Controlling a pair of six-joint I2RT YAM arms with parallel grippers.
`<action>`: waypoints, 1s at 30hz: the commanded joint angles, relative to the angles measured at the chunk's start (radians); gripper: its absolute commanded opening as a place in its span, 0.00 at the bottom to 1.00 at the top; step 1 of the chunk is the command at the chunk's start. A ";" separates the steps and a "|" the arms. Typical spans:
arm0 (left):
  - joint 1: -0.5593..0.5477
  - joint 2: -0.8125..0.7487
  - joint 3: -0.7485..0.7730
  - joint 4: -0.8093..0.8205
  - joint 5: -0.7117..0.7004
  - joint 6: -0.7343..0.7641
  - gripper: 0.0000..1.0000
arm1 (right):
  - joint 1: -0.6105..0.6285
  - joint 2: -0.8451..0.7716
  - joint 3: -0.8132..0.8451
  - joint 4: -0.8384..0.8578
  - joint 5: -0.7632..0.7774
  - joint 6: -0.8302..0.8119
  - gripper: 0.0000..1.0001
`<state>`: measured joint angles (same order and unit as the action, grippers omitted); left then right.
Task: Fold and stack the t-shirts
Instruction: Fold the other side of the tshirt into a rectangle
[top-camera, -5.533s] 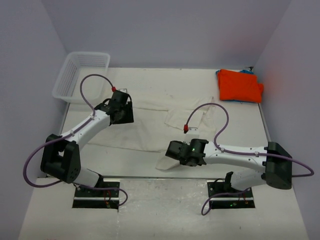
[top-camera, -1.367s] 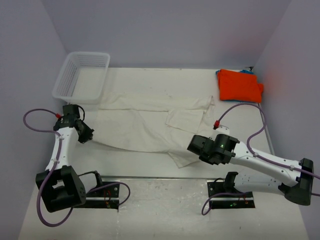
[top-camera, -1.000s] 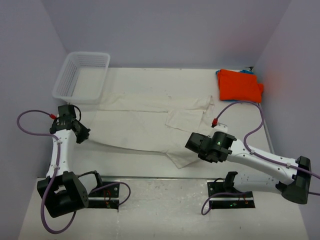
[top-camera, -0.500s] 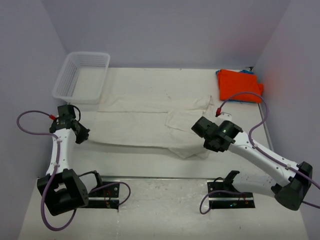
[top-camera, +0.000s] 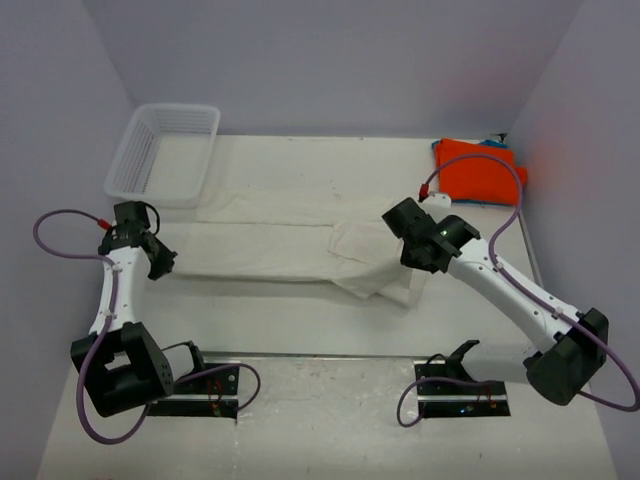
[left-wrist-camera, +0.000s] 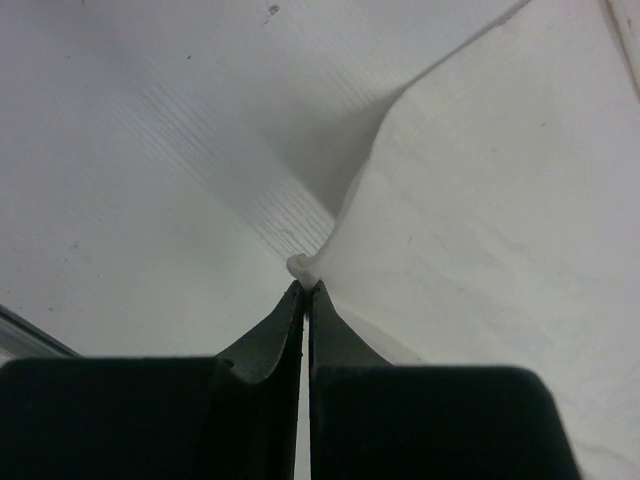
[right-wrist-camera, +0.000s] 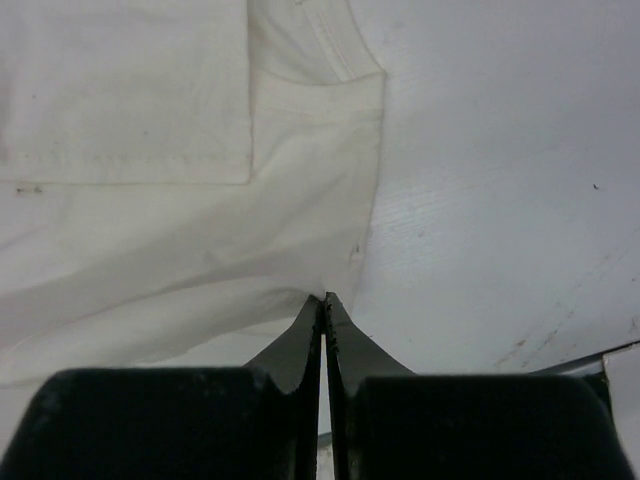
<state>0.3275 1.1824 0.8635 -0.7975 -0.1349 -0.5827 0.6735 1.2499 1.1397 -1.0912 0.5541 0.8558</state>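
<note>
The cream t-shirt (top-camera: 270, 240) lies stretched across the table as a long band. My left gripper (top-camera: 160, 263) is shut on its left corner, with a pinch of cloth (left-wrist-camera: 303, 266) at the fingertips (left-wrist-camera: 296, 300). My right gripper (top-camera: 412, 268) is shut on the shirt's right near edge and holds it up, so a flap (top-camera: 385, 285) hangs below it. In the right wrist view the cream cloth (right-wrist-camera: 150, 230) spreads out from the shut tips (right-wrist-camera: 324, 298). The orange t-shirt (top-camera: 480, 175) lies folded at the far right, with a blue edge (top-camera: 497, 143) showing behind it.
A white mesh basket (top-camera: 165, 150) stands at the far left corner, just behind the shirt's left end. Walls close in the table (top-camera: 300, 325) on the left, back and right. Purple cables loop out from both arms.
My right gripper has carried the shirt's near right edge away from me and to the right, narrowing the shirt into a band. The left gripper has moved to the left and shut on the cloth.
</note>
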 joint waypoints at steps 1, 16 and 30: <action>0.008 0.014 0.049 0.069 -0.028 0.047 0.00 | -0.043 0.025 0.046 0.068 -0.005 -0.105 0.00; -0.068 0.036 0.095 0.178 -0.121 0.060 0.00 | -0.196 0.114 0.101 0.215 -0.052 -0.276 0.00; -0.237 0.255 0.250 0.251 -0.129 0.050 0.00 | -0.282 0.186 0.104 0.261 -0.062 -0.319 0.00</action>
<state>0.1040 1.4136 1.0534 -0.5991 -0.2241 -0.5453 0.4126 1.4288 1.2095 -0.8585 0.4786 0.5678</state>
